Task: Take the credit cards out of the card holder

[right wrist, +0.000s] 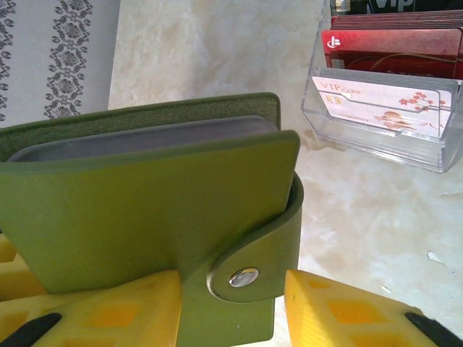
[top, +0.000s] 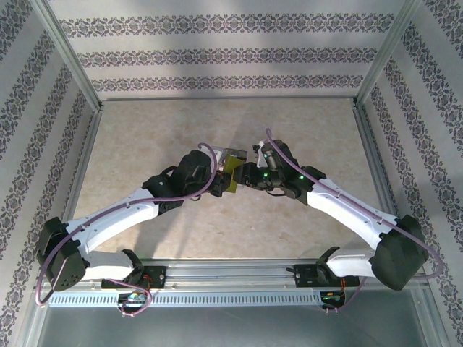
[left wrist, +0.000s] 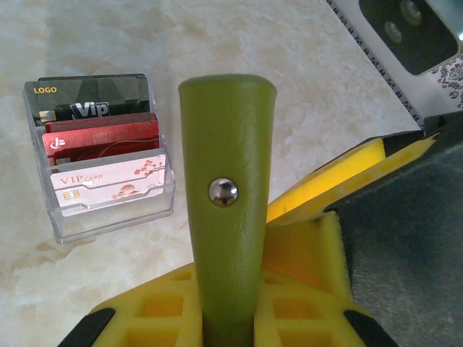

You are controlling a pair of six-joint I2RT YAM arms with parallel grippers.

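Observation:
The olive-green card holder hangs above the table's middle, between both arms. My left gripper is shut on it, yellow fingers pressed against both sides of its narrow green edge with a metal snap. In the right wrist view the card holder is snapped closed, and grey inner pockets peek out at its top. My right gripper is open, its fingers either side of the snap tab, with a gap at the right finger. The credit cards are in the clear plastic tray.
A clear plastic tray stands on the marble table just behind the card holder, holding a black, a red and a white VIP card; it also appears as the tray and the tray. Patterned walls and metal posts enclose the table.

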